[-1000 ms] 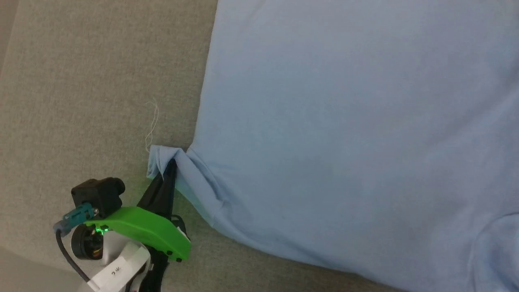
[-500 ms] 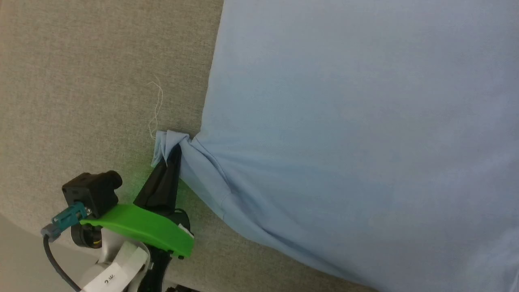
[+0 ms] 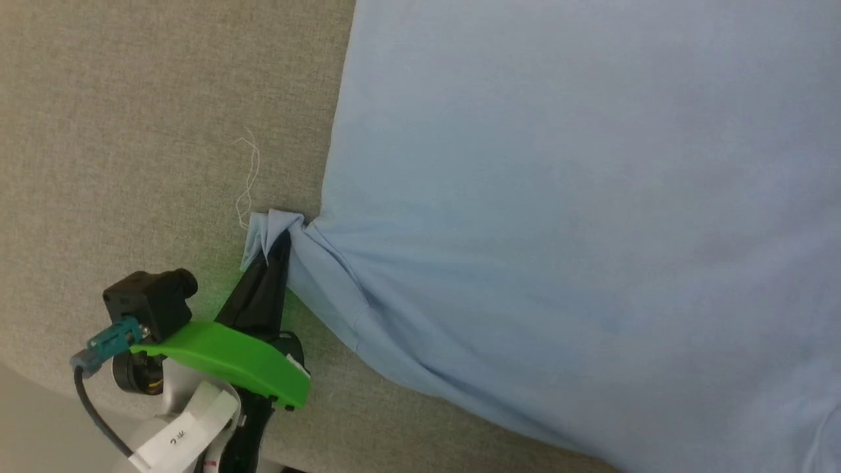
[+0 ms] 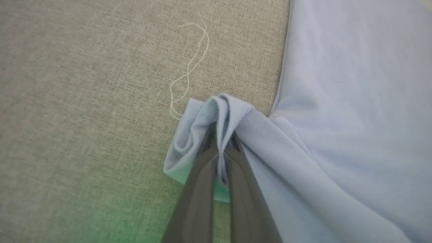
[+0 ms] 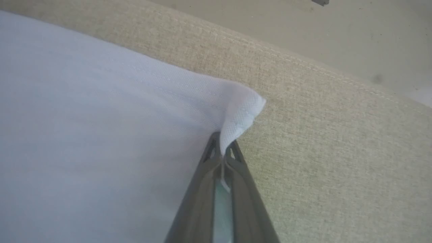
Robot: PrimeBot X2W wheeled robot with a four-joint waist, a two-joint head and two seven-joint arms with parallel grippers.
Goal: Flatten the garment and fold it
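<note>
Left gripper (image 3: 279, 248): long dark fingers closed tight on a bunched corner of the large light-blue soft knit garment (image 3: 558, 217). In the left wrist view the cloth wads up around the tips. Right gripper (image 5: 222, 145): fingers pinched together on another corner, with a small peak of fabric standing above the tips.

The garment lies spread on the grey-beige woven surface (image 3: 131, 118) and takes up the right of the head view. Its straight edge runs down to the left grip, and creases fan out from that grip. The right-hand corner sits near the surface's stitched border, with pale floor (image 5: 303, 27) beyond it.

My read: this is the flattening step, with both corners in hand and no fold begun.

To do it well:
- I draw the two corners apart evenly and keep them low over the surface until the fanned creases go.
- The left bite looks thick, probably several layers, so I pull gently to avoid dragging a tuck along.
- The right bite looks shallow, so a hard tug may slip it.
- I keep that corner from going over the border.

Containers: no bin or tray to log. The woven surface carries the garment and a loose pale thread (image 4: 190, 71), which lies just beside the left corner.
</note>
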